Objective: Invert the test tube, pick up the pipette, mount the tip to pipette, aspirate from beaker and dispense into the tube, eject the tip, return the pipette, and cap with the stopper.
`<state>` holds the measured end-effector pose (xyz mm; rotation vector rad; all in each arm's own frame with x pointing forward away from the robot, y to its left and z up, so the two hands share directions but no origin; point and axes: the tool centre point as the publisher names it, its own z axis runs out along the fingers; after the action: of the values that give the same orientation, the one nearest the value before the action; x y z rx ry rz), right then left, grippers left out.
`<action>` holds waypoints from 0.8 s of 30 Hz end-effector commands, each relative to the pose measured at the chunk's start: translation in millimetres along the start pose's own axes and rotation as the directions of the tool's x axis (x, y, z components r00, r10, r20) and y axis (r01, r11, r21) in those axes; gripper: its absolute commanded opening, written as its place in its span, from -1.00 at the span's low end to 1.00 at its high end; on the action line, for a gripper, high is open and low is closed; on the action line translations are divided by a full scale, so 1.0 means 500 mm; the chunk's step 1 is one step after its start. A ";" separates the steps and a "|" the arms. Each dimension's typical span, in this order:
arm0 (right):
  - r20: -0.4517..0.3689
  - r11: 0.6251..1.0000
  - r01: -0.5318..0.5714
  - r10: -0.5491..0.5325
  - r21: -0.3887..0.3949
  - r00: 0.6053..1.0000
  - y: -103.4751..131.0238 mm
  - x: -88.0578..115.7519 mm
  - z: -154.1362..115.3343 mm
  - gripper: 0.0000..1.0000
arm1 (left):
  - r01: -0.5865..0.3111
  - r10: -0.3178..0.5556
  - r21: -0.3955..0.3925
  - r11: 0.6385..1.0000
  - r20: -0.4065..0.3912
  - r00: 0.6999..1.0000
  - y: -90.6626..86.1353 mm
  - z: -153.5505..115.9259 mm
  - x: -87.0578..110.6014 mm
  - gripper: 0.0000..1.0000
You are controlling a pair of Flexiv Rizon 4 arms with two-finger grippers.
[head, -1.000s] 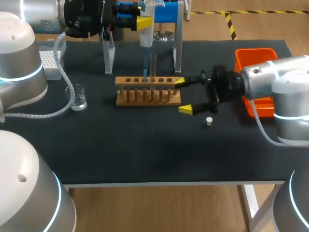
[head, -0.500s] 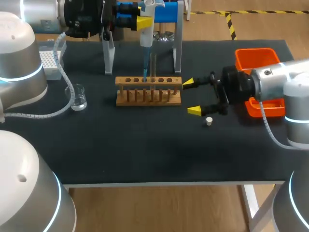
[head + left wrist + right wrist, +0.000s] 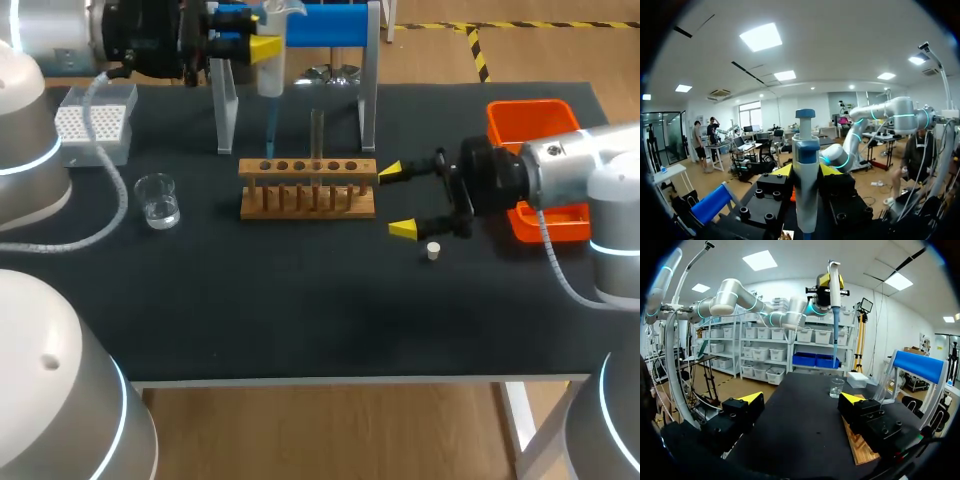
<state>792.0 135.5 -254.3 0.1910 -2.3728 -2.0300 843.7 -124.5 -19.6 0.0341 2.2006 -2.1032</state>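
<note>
Swung the pipette [image 3: 271, 75] leftward off the test tube [image 3: 317, 135], pinched tight in the left gripper [image 3: 262, 47]. Kept the right gripper [image 3: 397, 200] spread, empty, stopper [image 3: 433, 251] just beside. Looked like dispensing done; called next for ejecting the tip.

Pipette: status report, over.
Left gripper shut on pipette, tip mounted, held high near rack. Right gripper open beside rack. Stopper on table, test tube uncapped. Nothing blocking the tube.
</note>
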 end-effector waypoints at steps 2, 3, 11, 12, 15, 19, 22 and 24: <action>-0.001 1.000 0.000 0.000 0.002 1.000 0.001 0.001 -0.002 1.00 | 0.012 -0.012 -0.010 1.000 0.022 1.000 0.019 -0.075 0.006 -1.00; -0.001 1.000 0.000 0.000 0.002 1.000 0.001 0.001 -0.002 1.00 | 0.015 -0.015 -0.017 1.000 0.032 0.999 0.024 -0.086 0.002 -1.00; -0.001 1.000 0.000 0.000 0.002 1.000 0.001 0.001 -0.002 1.00 | -0.020 0.022 -0.021 1.000 0.090 0.996 0.056 -0.187 -0.028 -1.00; -0.001 1.000 0.000 0.000 0.002 1.000 0.001 0.001 -0.002 1.00 | -0.020 0.022 -0.025 0.999 0.104 0.994 0.062 -0.200 -0.032 -1.00; -0.001 1.000 0.000 0.000 0.002 1.000 0.001 0.001 -0.002 1.00 | -0.034 0.036 -0.016 0.999 0.128 0.991 0.076 -0.236 -0.041 -1.00; -0.001 1.000 0.000 0.000 0.002 1.000 0.001 0.001 -0.002 1.00 | -0.043 0.042 -0.001 0.999 0.162 0.986 0.093 -0.273 -0.055 -1.00; -0.001 1.000 0.000 0.000 0.002 1.000 0.001 0.001 -0.002 1.00 | -0.037 0.039 -0.017 0.999 0.184 0.982 0.107 -0.294 -0.067 -1.00; -0.001 1.000 0.000 0.000 0.002 1.000 0.001 0.001 -0.002 1.00 | -0.036 0.040 -0.026 0.999 0.197 0.980 0.116 -0.307 -0.075 -1.00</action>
<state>792.2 135.7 -254.5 0.1900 -2.3724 -2.0308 878.9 25.1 -65.8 -0.1314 2.0923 -1.9683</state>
